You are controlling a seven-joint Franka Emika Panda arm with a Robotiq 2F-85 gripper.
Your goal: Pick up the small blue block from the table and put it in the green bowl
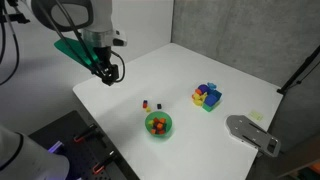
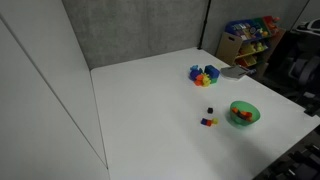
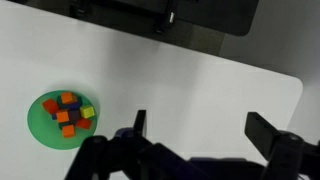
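Note:
The green bowl (image 1: 149, 128) stands near the front edge of the white table (image 1: 200, 65) and holds several coloured blocks. It also shows in an exterior view (image 2: 243, 122) and at the left of the wrist view (image 3: 36, 122). Two tiny groups of small blocks (image 1: 146, 103) (image 1: 157, 105) lie just beyond the bowl. They also show in an exterior view (image 2: 207, 122) (image 2: 210, 110). One looks bluish, but they are too small to be sure. My gripper (image 1: 108, 70) hangs open and empty above the table's near left corner, well away from the blocks. Its fingers (image 3: 204, 130) frame bare table.
A blue-yellow-red block cluster (image 1: 207, 96) sits on the table's right side; it also shows in an exterior view (image 2: 204, 74). A grey device (image 1: 250, 133) lies at the table's right edge. A shelf of coloured toys (image 2: 250, 40) stands behind the table.

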